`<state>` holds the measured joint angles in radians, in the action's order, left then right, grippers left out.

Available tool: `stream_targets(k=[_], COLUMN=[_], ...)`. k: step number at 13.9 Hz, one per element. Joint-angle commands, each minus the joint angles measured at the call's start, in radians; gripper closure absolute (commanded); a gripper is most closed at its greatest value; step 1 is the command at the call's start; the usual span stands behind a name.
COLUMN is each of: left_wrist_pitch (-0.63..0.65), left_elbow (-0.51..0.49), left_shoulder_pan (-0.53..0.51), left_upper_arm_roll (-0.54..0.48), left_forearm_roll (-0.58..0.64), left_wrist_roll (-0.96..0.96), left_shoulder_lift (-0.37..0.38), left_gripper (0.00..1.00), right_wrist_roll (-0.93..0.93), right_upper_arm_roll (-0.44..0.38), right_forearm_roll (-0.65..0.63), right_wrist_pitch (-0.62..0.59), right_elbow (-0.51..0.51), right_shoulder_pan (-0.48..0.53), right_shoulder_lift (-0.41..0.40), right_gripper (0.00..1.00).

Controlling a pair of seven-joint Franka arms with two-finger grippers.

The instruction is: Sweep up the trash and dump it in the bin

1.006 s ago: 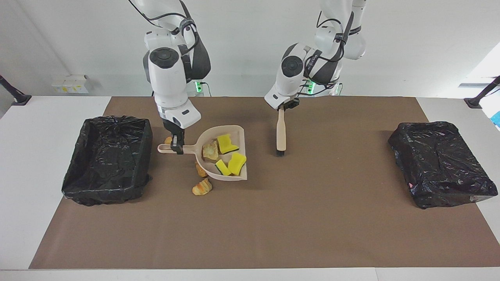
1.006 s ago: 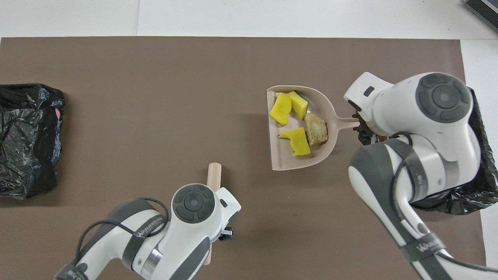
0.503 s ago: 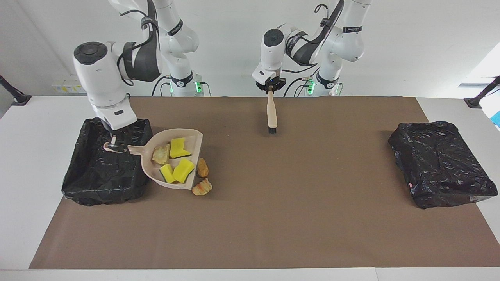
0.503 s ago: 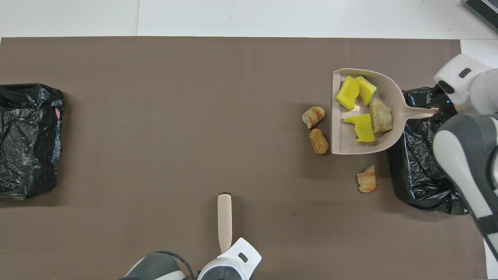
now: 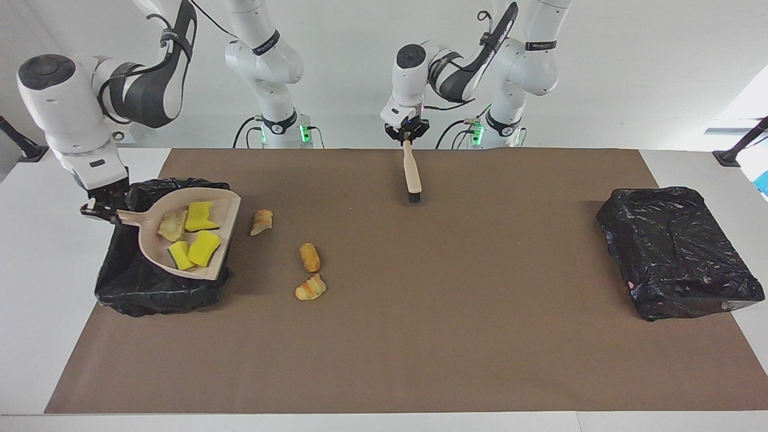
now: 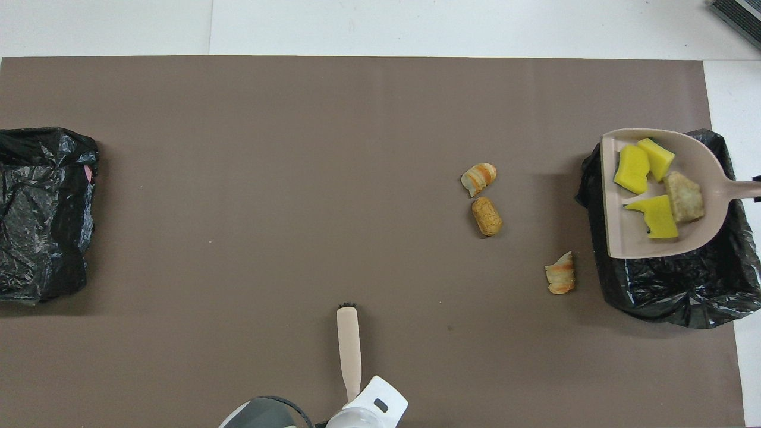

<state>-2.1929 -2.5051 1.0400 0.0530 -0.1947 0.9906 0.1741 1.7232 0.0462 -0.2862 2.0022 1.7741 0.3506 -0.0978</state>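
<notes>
Table: a white table (image 5: 36, 336) with a big brown mat (image 5: 420, 336) on it, in front of a white wall.
Bins: one black bag-lined bin (image 5: 129, 288) at the right arm's end of the table, and one more black bag-covered bin (image 5: 678, 252) at the left arm's end.
Right hand: the right hand (image 5: 99, 207) is shut tight on the handle of a beige plastic dustpan (image 5: 225, 207) and holds it up over the bin at that end.
Trash in the pan: three yellow sponge pieces (image 5: 201, 217) and one tan bread lump (image 5: 171, 225) lie in the dustpan.
Trash on the mat: three tan-orange bread lumps (image 5: 309, 257) lie on the mat, near the bin at the right arm's end.
Left hand: the left hand (image 5: 407, 137) is shut on the top of a beige brush with black bristles (image 5: 411, 174). The brush hangs bristles down over the mat's edge nearest the robots.
</notes>
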Motion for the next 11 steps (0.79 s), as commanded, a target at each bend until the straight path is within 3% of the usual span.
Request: stream_targets(k=[1, 2, 3, 4, 5, 6, 8, 11], left_wrist_pitch=[-0.015, -0.005, 0.017, 0.037, 0.041, 0.042, 0.073, 0.174], left_elbow=[0.003, 0.014, 0.029, 0.044, 0.051, 0.055, 0.093, 0.163], left_shoulder_pan=[0.017, 0.015, 0.005, 0.0, -0.004, -0.017, -0.095, -0.237], left_upper_arm_roll=[-0.012, -0.013, -0.013, -0.015, -0.016, -0.021, -0.024, -0.027], left_forearm_roll=[0.012, 0.012, 0.012, 0.012, 0.011, 0.011, 0.011, 0.033], left_wrist_roll=[0.014, 0.014, 0.011, 0.003, -0.015, -0.047, -0.131, -0.321], left_shoulder_lift=[-0.038, -0.038, -0.039, -0.041, -0.044, -0.042, -0.041, -0.042], left_gripper=[1.0, 1.0, 0.82, 0.54, 0.07, 0.0, 0.0, 0.0], right_wrist_roll=[0.026, 0.018, 0.004, -0.013, -0.023, -0.063, -0.219, -0.384], right_upper_arm_roll=[0.011, 0.011, 0.011, 0.011, 0.009, 0.011, 0.015, 0.014], right_forearm_roll=[-0.085, -0.138, -0.195, -0.227, -0.263, -0.324, -0.491, -0.634], right_wrist_pitch=[-0.029, -0.051, -0.065, -0.068, -0.066, -0.065, -0.063, -0.074], right_elbow=[-0.006, 0.001, 0.002, 0.01, 0.037, 0.069, 0.145, 0.191], right_shoulder_pan=[0.047, 0.047, 0.047, 0.048, 0.048, 0.047, 0.015, -0.057], right_shoulder_lift=[0.021, 0.03, 0.032, 0.036, 0.055, 0.073, 0.124, 0.156], right_gripper=[1.0, 1.0, 1.0, 1.0, 1.0, 1.0, 1.0, 1.0])
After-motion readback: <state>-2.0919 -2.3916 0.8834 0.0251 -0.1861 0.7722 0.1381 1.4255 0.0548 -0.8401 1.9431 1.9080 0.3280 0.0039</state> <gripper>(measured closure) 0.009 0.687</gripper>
